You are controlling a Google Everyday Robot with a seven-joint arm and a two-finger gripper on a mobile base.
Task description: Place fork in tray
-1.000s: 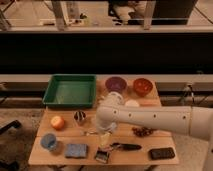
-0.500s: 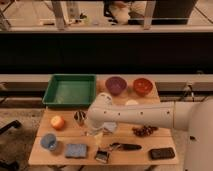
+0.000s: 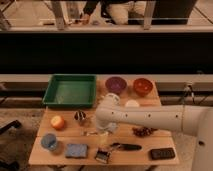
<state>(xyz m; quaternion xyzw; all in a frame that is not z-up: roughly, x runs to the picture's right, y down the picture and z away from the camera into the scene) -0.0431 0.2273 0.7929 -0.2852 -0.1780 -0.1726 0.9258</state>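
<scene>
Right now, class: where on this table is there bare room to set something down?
The tray floor is bare. Wood shows between brown cluster and black device. Crowded: front centre, where the gripper hangs among fork, brush and sponge.

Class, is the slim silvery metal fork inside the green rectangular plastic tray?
No, the fork lies on the table by the gripper, outside the tray.

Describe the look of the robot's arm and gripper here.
The arm is a thick, smooth, cream-white tube ending in a rounded joint housing. No cables or sleeve show on it, just a row of small dark dots. The gripper sits under that rounded end, above the middle of the wooden table, mostly hidden; only a pale part shows.
</scene>
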